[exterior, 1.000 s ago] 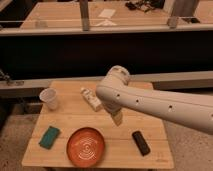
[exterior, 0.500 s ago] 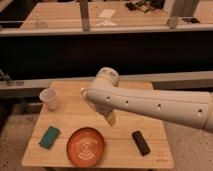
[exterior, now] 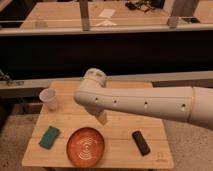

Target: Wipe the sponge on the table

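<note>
Reads as a robotics lab or workshop: long wooden benches (exterior: pixel 60 15) with metal rails (exterior: pixel 125 30) at the back, papers (exterior: pixel 106 14) and dark gear (exterior: pixel 142 6) on top. Small table (exterior: pixel 120 142) staged with props: cup (exterior: pixel 48 98), plate (exterior: pixel 87 146), sponge (exterior: pixel 49 137), black block (exterior: pixel 141 143). White arm (exterior: pixel 145 102) reaches over it, gripper (exterior: pixel 102 118) hanging above mid-table

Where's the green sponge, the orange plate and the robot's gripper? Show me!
sponge (exterior: pixel 49 137), camera view, middle of its teal top.
orange plate (exterior: pixel 89 148), camera view, bare middle of its face.
gripper (exterior: pixel 102 118), camera view, its lower tip, hanging over the table (exterior: pixel 65 117) behind the plate.
</note>
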You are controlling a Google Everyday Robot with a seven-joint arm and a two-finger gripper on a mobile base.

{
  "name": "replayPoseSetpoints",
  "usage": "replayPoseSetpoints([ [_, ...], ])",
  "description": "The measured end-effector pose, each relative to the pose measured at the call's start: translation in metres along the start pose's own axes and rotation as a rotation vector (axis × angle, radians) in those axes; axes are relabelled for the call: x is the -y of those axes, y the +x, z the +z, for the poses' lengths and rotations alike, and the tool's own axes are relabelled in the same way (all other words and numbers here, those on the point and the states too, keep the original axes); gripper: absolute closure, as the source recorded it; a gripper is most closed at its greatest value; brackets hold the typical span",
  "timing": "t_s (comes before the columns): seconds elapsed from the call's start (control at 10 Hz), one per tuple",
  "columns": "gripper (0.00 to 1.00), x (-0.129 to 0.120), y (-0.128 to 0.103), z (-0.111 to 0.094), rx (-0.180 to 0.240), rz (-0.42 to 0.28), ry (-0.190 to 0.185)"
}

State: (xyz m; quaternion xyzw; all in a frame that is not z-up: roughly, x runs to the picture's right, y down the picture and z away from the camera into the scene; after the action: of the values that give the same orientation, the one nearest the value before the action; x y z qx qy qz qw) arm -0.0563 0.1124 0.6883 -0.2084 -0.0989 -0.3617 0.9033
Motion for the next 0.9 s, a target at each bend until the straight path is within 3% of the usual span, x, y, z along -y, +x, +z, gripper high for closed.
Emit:
replayPoseSetpoints([
  [0.6, 0.2, 0.042, -0.036, 0.007, 0.021, -0.13, 0.025],
  [0.9, 0.2, 0.051, -0.043, 0.011, 0.028, -0.18, 0.03],
])
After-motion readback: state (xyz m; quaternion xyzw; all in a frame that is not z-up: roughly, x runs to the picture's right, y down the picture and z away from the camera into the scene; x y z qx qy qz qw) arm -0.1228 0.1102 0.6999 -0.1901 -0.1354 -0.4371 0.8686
